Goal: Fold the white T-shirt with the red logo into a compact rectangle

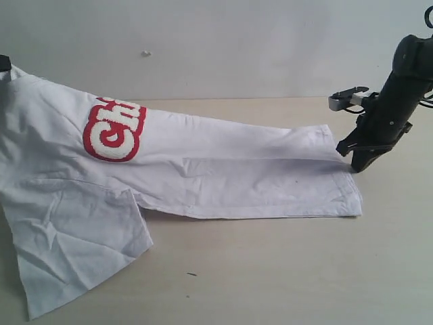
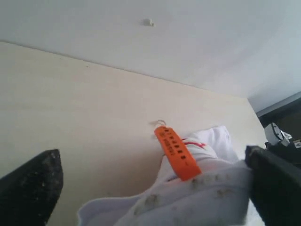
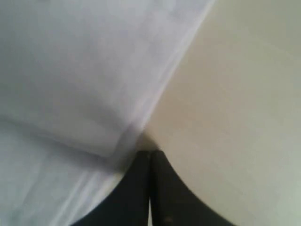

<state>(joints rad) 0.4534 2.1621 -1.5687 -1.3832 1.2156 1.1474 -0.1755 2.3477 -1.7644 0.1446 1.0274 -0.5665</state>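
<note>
Pale wood tabletop (image 1: 270, 277) under a blank white wall (image 1: 237, 40), and the white T-shirt (image 1: 237, 176) was stretched right across it, from ten o'clock to three o'clock in the outside view. Its neck end was raised off the wood at ten o'clock, with the red logo (image 1: 112, 134) just below. One sleeve (image 1: 74, 257) flopped down toward seven, and the hem lay flat at three.

Left end effector (image 2: 150, 174): fingers wide apart, collar cloth and the orange neck tag (image 2: 178, 154) bunched between them. The cloth leaned on one finger and sat clear of the other, so no pinch there.

Right end effector (image 1: 356, 161): fingers pressed together, tip down on the wood right at the middle of the hem. Whether any edge of hem was caught between them could not be told.

The cloth looked light, limp and creasy, likely to sag and slide rather than hold a line. Best bet for a grip: the doubled hem corner and the ribbed collar, pinched flat, both ends pulled taut.
</note>
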